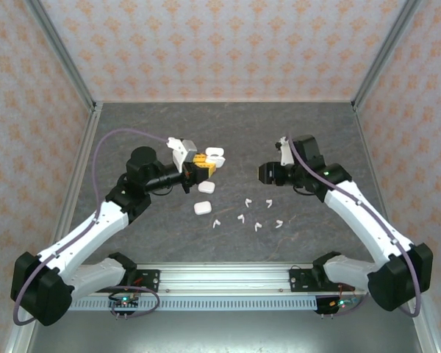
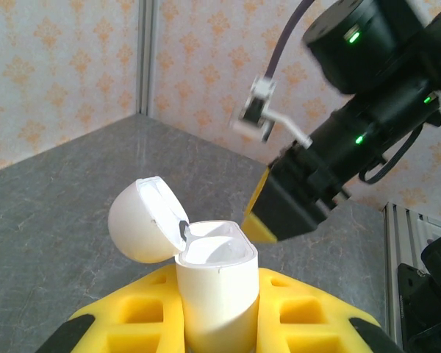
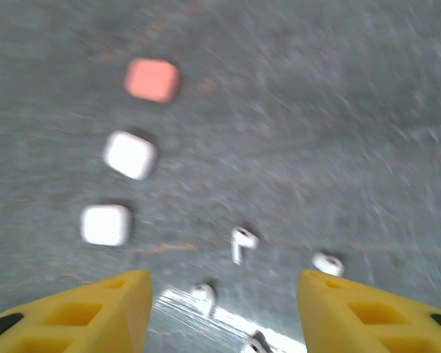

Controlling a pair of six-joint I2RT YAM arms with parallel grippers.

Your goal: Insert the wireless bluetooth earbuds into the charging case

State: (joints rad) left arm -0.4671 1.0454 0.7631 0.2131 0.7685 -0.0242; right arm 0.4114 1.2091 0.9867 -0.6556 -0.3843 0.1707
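**Left hand (image 1: 198, 168) clamps the open charging case (image 2: 217, 287); right hand (image 3: 224, 309) gapes empty**

Yellow fingers (image 2: 301, 312) of the left hand are closed on the white body of the charging case. The case stands upright, with its lid (image 2: 143, 220) tipped back toward 9 o'clock in the left wrist view. From above, the right hand faces the case from 3 o'clock, with a gap between them. Its fingers stand apart with nothing between them.

Six white wireless bluetooth earbuds (image 1: 258, 226) lie scattered on the grey surface (image 1: 316, 132), at 5 o'clock from the held case. Two closed white cases (image 1: 202, 208) lie at 6 o'clock from the left hand. The right wrist view is blurred. It shows a few earbuds just ahead of the fingers and a pink case (image 3: 152, 79) at 11 o'clock.
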